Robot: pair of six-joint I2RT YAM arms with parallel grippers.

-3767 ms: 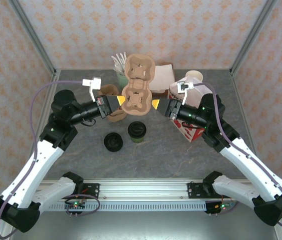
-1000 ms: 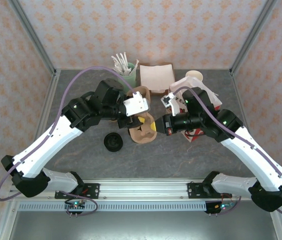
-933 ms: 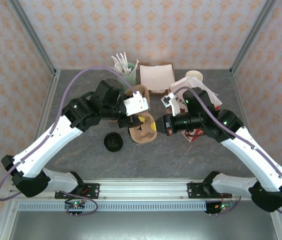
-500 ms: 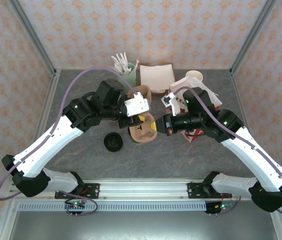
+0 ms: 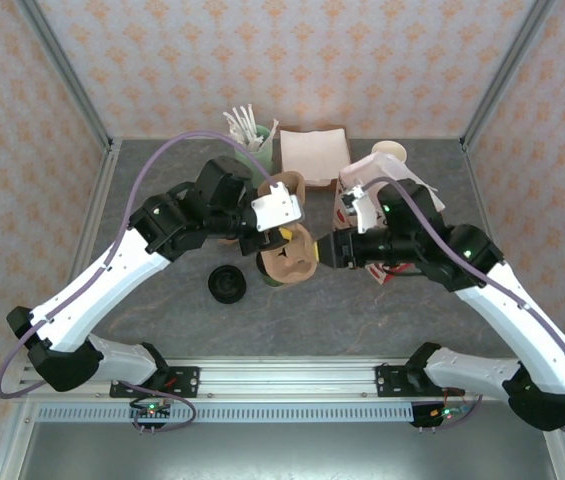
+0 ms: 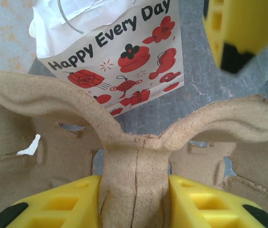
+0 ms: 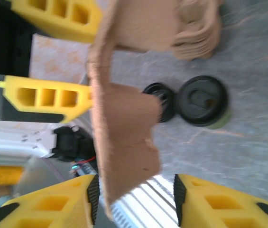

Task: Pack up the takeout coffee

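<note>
1. One pulp carrier [image 5: 289, 258]: hangs tilted above the grey table [image 5: 162, 300], midway between the two arms.
2. One left gripper [image 6: 133, 192]: clamps the carrier's central rib, both yellow fingers [image 6: 58, 206] pressed against its two faces.
3. One right gripper [image 7: 134, 190]: sits at the carrier's right edge with jaws apart. Has a carrier flap standing between its two fingers [image 7: 53, 206], with a clear gap beside one of them.
4. One takeout coffee [image 7: 202, 99]: stands on the table below the carrier, black lid on, with a sliver of green showing at one side. Sits in none of the carrier's wells.
5. One loose black lid [image 5: 227, 285]: lies flat on the table left of the carrier, nearer the arm bases. Shows in the right wrist view just beside the coffee, partly behind the carrier flap.
6. One gift bag [image 6: 124, 52], white with red pictures and "Happy Every Day": stands right of the carrier, beyond its rim.
7. One mint-green cup [image 5: 255, 140] of white stirrers: stands behind the carrier, toward the back wall. Holds sticks too bunched to count.
8. One flat tan paper stack [image 5: 312, 152]: lies behind the carrier.
</note>
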